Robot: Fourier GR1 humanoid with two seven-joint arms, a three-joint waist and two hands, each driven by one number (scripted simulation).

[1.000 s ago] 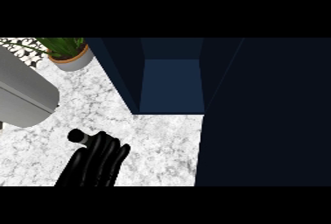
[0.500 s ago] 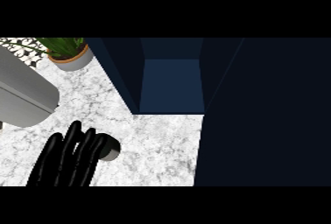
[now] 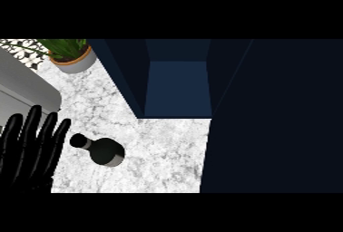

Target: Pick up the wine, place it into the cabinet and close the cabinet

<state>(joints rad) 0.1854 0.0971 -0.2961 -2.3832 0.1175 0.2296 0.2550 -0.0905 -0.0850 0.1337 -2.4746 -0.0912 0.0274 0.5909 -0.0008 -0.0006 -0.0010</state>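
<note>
The wine bottle (image 3: 104, 152) is dark, seen from above on the white marble counter (image 3: 164, 154), its neck pointing up-left. My left hand (image 3: 30, 145) shows at the lower left, just left of the bottle, fingers straight and upright, holding nothing. A narrow gap separates it from the bottle's neck. The dark blue cabinet (image 3: 178, 86) stands open behind the counter, its inside bare. My right hand does not show.
The cabinet's open door (image 3: 275, 113) fills the right side of the view as a dark panel. A potted plant (image 3: 70, 56) stands at the back left. A grey rounded object (image 3: 23, 86) lies along the left edge.
My left hand was curled over the bottle a second ago. It has slid left with fingers straightened, uncovering the bottle, which stays in place.
</note>
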